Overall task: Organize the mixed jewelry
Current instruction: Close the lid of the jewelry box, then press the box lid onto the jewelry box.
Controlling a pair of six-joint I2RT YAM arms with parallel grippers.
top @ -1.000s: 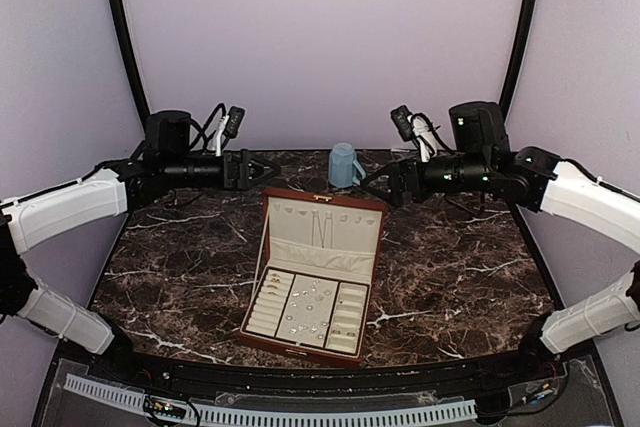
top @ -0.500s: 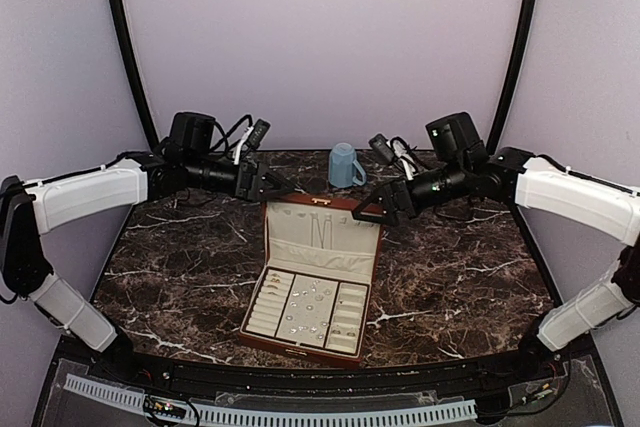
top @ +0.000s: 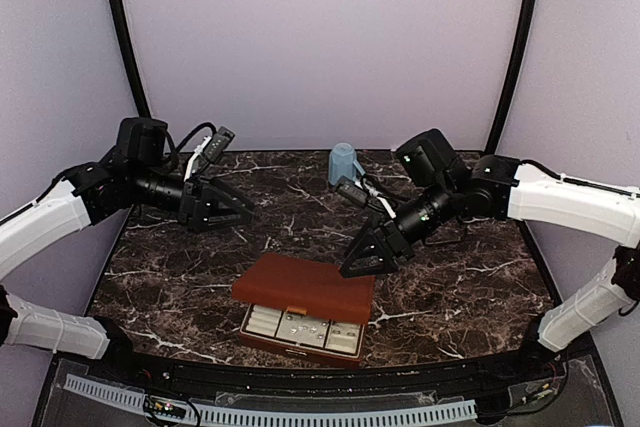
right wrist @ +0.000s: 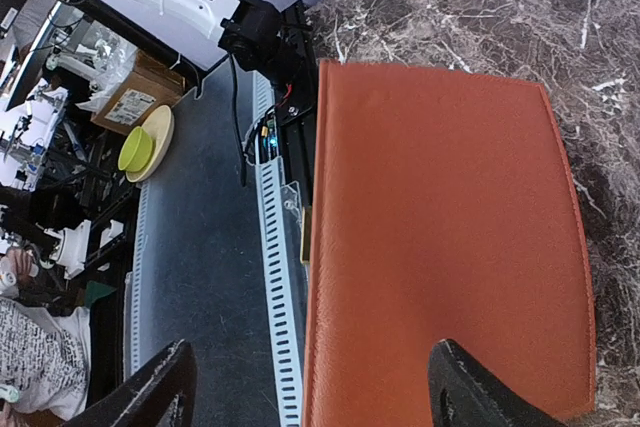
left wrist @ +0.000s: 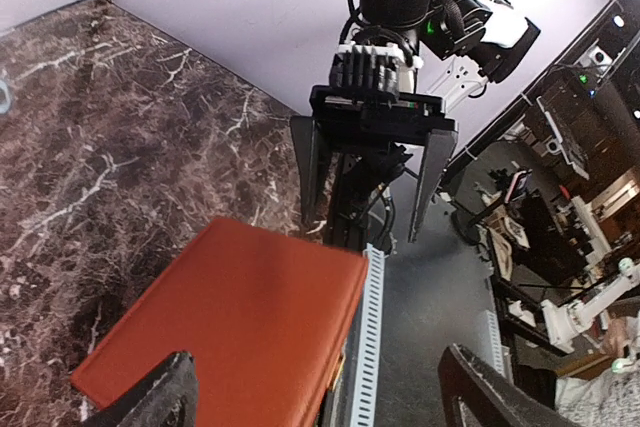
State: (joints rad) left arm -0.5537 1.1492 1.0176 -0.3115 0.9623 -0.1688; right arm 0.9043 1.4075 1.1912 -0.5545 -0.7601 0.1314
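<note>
Jaws spread wide, nothing gripped: right gripper (top: 360,262) and left gripper (top: 235,217).
The right is poised over the far right edge of the reddish-brown lid (top: 305,287), which lies almost shut; the left is held well apart, over the table (top: 470,277). The mixed jewelry (top: 300,323) is seen in the tray (top: 262,319) — middle compartment, at the uncovered front.

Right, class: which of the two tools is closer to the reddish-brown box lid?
The right tool, poised with open jaws by the far right corner of the box lid. The left tool hovers well off to the far left, away from it.
</note>
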